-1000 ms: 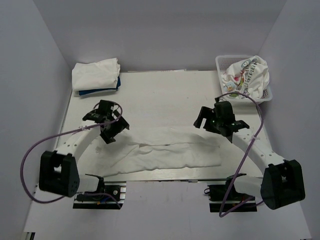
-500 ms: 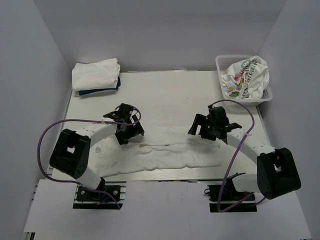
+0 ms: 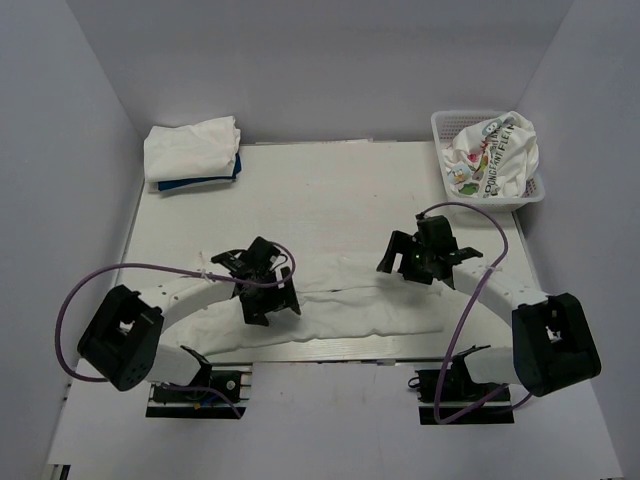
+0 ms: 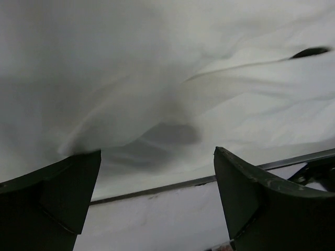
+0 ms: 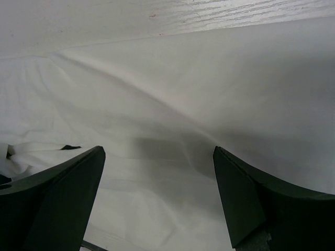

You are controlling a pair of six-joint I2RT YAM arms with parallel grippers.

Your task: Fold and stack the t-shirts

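Shirt [image 3: 350, 305], white, lies rumpled in a long band across the near part of the table [image 3: 330, 190], its near hem close to the front edge. Left gripper [image 3: 268, 300] hangs low over the band left of centre, jaws spread wide, nothing in them. Right gripper [image 3: 400, 262] hovers at the band's far edge right of centre, jaws equally wide, also empty. Neither looks to be pressing into the cloth, though the wrist views are so close and so white that contact is hard to rule out.

Folded stack [image 3: 192, 148], white over dark blue, sits at the far left corner. Printed shirt [image 3: 490, 150] waits in the basket [image 3: 465, 114] at far right.

Risks, as judged:
- Cloth is doubled over on itself. A pinch here may take one layer or several, and lift a twisted bunch rather than a clean edge.
- Both grippers stand toward the middle, not at corners. Pulling from there would likely deepen the creases.
- Near hem sits by the table's front edge. A drag toward the bases could tip cloth over it.
- Arms reach inward toward each other. A careless sweep could bring them together.
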